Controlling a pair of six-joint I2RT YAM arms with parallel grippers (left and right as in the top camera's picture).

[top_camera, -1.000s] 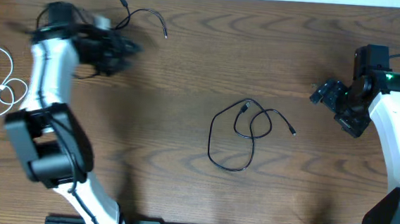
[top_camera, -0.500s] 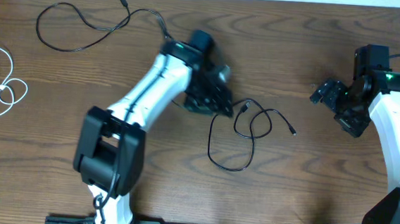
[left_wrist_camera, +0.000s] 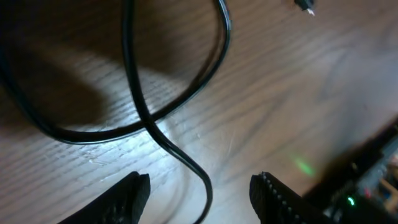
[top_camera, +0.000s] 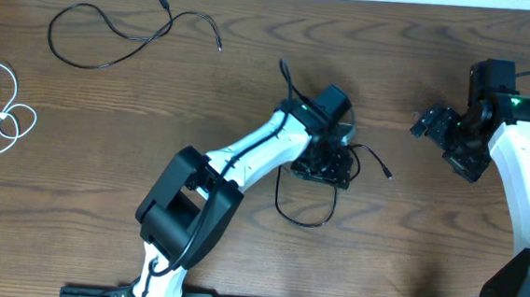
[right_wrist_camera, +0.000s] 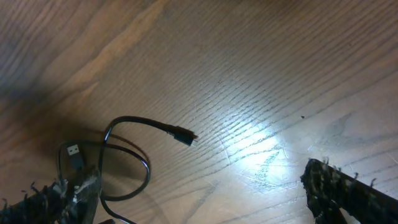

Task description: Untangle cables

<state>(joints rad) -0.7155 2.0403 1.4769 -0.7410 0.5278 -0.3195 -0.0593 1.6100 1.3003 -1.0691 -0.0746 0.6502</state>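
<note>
My left arm (top_camera: 255,153) stretches low over the grained table (left_wrist_camera: 292,93) — left pincer (left_wrist_camera: 200,186) spread astride a thin, glossy black cable (left_wrist_camera: 135,93).

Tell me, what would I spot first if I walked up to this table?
First you'd see the white left arm stretched to the middle of the table. Its left gripper is open, with one finger on each side of a looped black cable. After that, you'd notice a second black cable lying near the far left corner and a white cable curled up at the left edge.
</note>
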